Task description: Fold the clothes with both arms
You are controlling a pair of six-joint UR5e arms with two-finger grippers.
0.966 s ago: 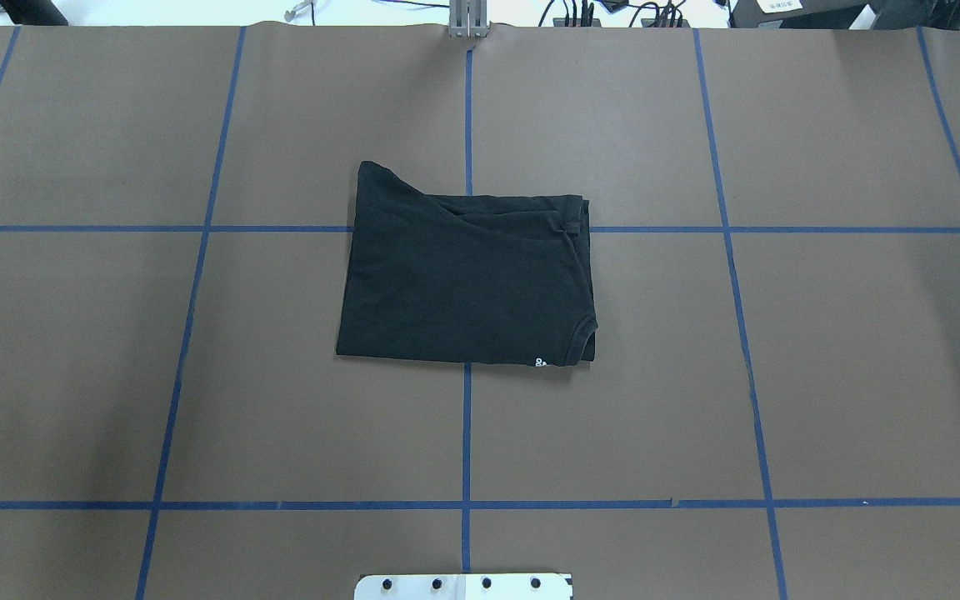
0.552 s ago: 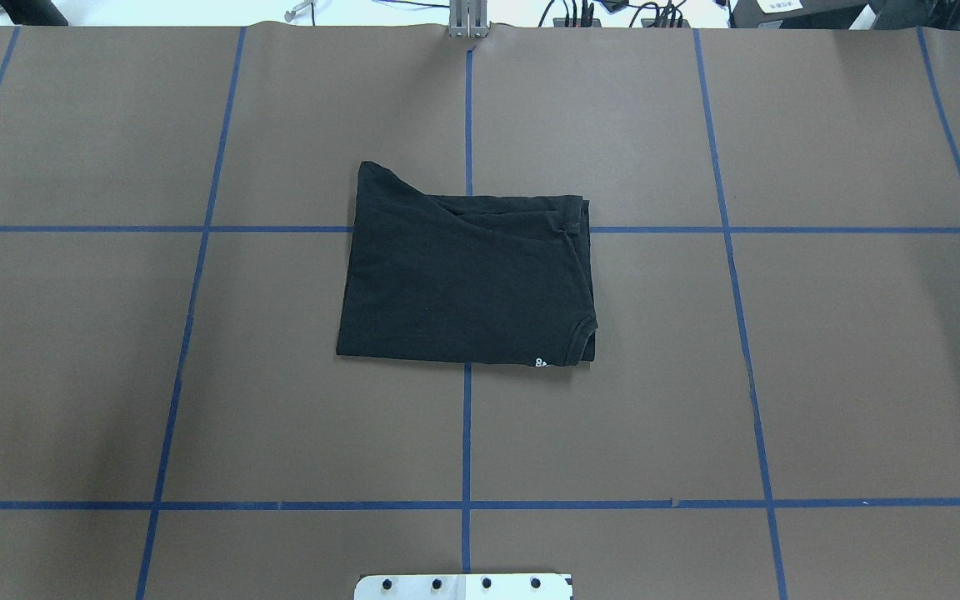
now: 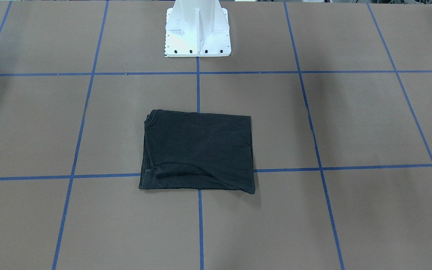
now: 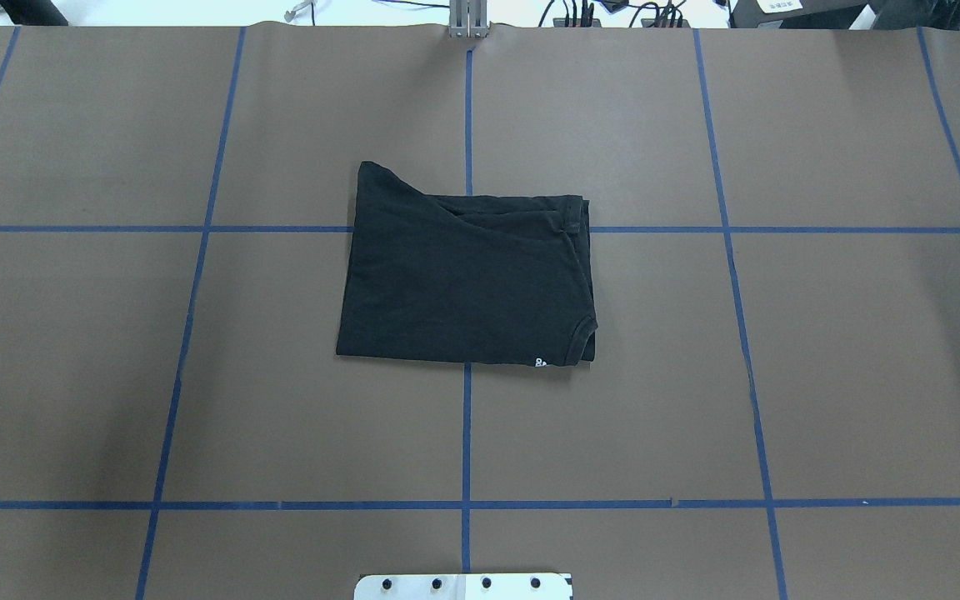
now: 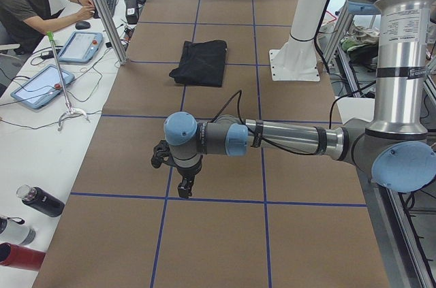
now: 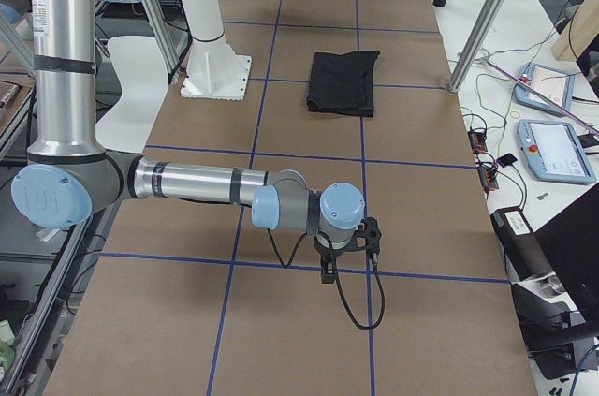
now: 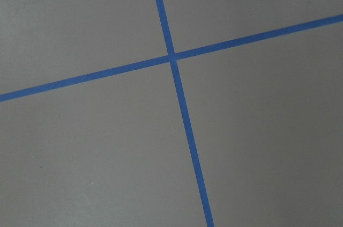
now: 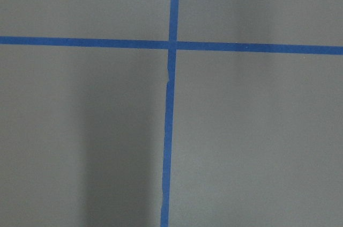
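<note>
The black T-shirt (image 4: 467,283) lies folded into a rough rectangle, plain side up, at the middle of the brown table; a tiny white bit of print shows at its near edge. It also shows in the front view (image 3: 199,150) and both side views (image 5: 201,62) (image 6: 344,82). My left gripper (image 5: 185,189) hangs low over the table far from the shirt, toward the table's left end. My right gripper (image 6: 328,271) hangs low toward the right end. I cannot tell whether either is open or shut. Both wrist views show only table and blue tape.
The white pedestal base (image 3: 197,30) stands at the robot's edge behind the shirt. Blue tape lines (image 4: 467,433) grid the table. An operator (image 5: 27,2), tablets (image 5: 78,46) and bottles (image 5: 41,201) are on the side bench. Metal posts (image 6: 477,31) stand at the far edge.
</note>
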